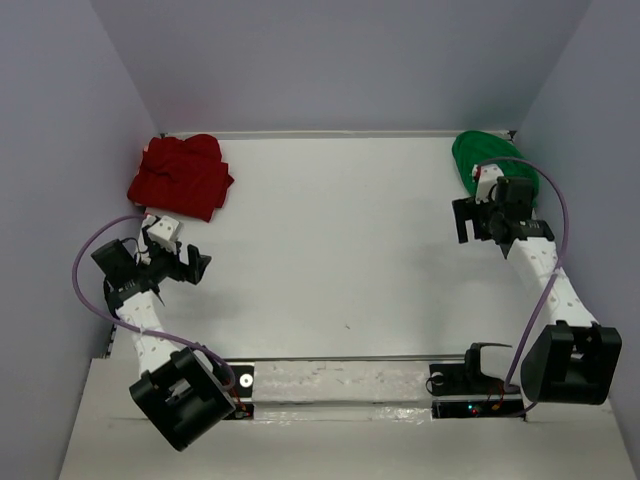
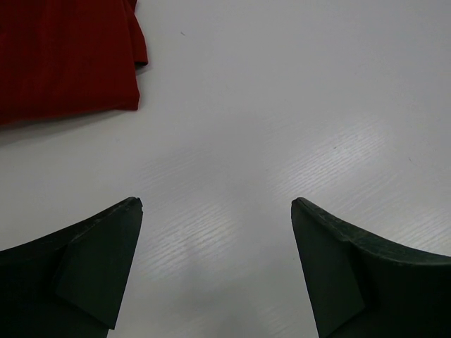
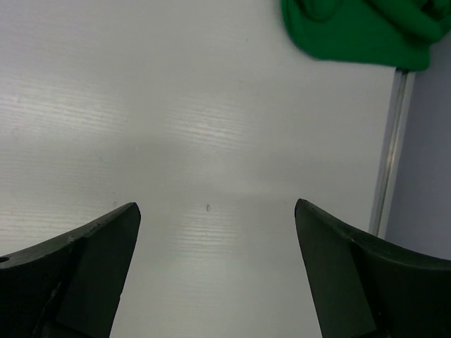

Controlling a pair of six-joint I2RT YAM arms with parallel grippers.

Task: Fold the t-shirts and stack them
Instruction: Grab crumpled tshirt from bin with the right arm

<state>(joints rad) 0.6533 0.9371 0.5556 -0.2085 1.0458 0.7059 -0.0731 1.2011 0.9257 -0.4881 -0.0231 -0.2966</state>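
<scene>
The deep red t-shirt lies crumpled at the table's far left corner. In the left wrist view it fills the upper left. My left gripper hangs just in front of it, over bare table; it is open and holds nothing. The bright green t-shirt is bunched at the far right corner, partly hidden behind my right arm, and shows at the top right of the right wrist view. My right gripper sits just in front of it, open and holding nothing.
The white table is boxed in by pale walls on the left, right and back. A metal rail runs along the table's right edge next to the wall. Both arm bases stand on the front rail.
</scene>
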